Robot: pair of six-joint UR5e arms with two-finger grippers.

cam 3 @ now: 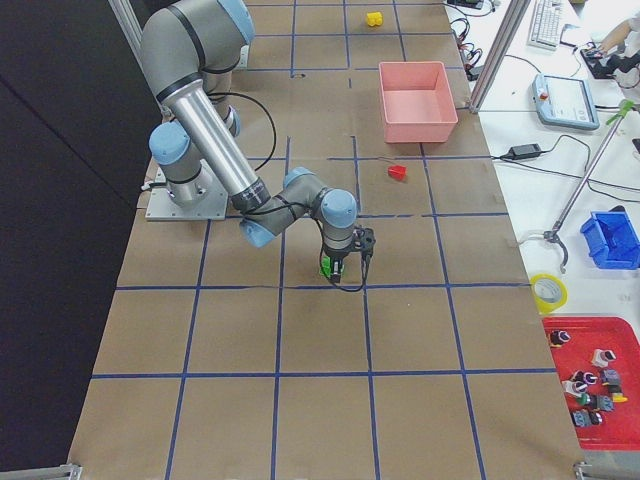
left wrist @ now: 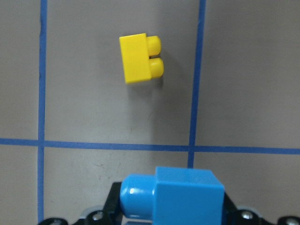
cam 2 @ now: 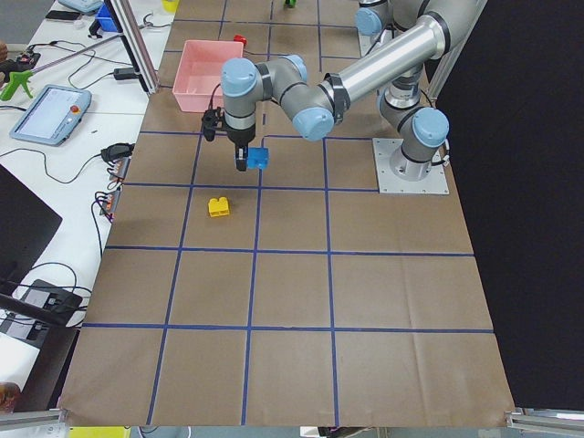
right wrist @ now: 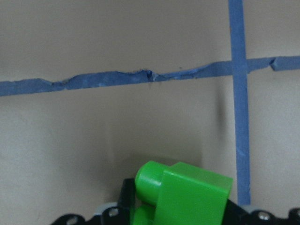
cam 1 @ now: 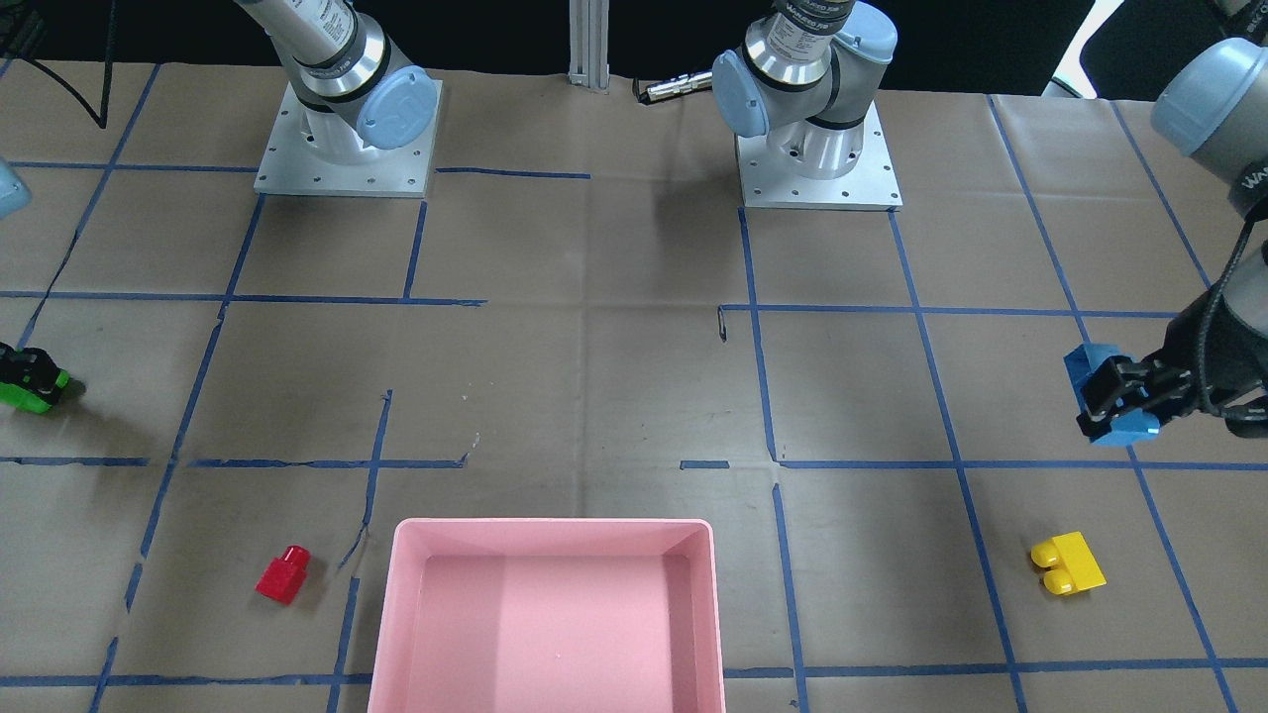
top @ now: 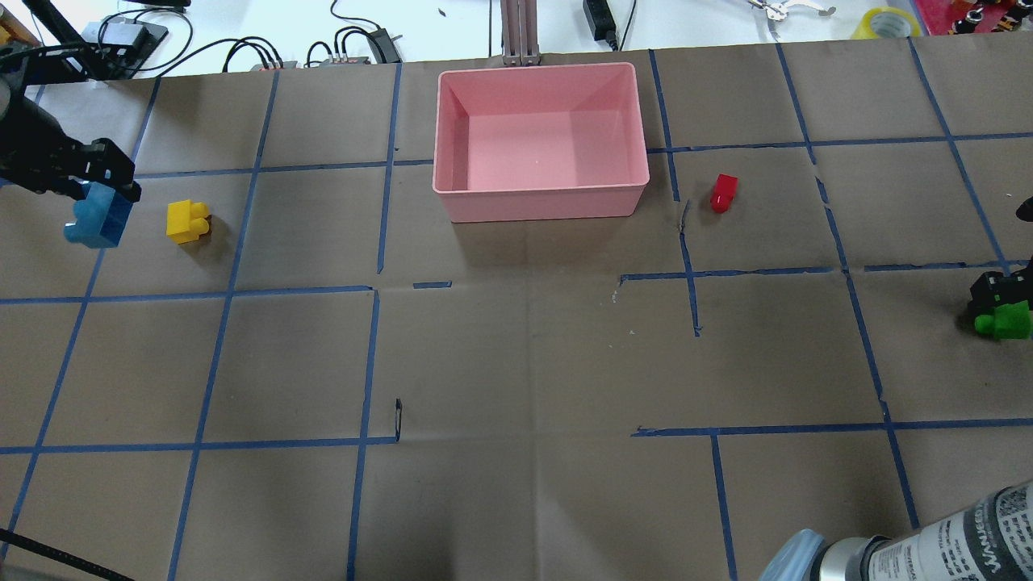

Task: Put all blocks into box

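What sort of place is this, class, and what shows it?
Probably a robotics lab: two robot arms bolted to a paper-covered table gridded with blue tape, and a teach pendant beside it.

The table (top: 524, 363) carries a pink box (top: 541, 202), a yellow brick (top: 187, 221) near the left gripper (top: 106, 192), and a red brick (top: 723, 194) well apart from the right gripper (top: 999, 305).
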